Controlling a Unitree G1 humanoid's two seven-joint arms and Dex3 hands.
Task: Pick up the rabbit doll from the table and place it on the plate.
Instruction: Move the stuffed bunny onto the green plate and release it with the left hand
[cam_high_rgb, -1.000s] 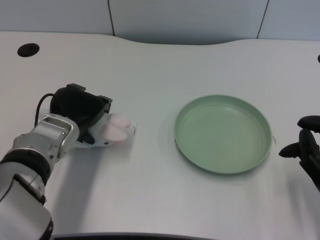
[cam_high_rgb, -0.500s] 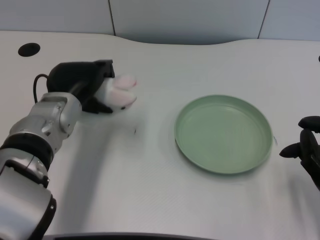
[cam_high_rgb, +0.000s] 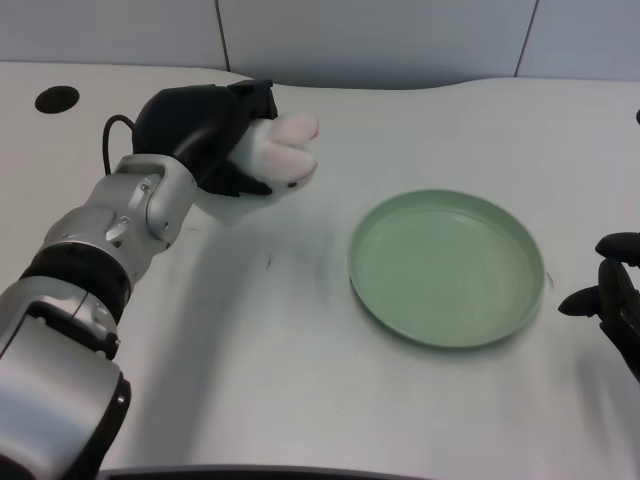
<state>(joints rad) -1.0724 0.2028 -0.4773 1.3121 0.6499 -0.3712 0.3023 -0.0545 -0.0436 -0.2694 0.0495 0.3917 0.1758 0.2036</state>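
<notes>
A white table (cam_high_rgb: 300, 380) carries a green plate (cam_high_rgb: 446, 267), lying toward its right edge. A dark round hole (cam_high_rgb: 56, 99) sits near the far left corner.

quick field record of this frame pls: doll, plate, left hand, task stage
doll: white rabbit doll, pink ears, held off the table
plate: green plate, nothing in it, on the table, right of the doll
left robot hand: left robot hand grips the doll, left of the plate
task stage: doll picked up, not yet on the plate
</notes>
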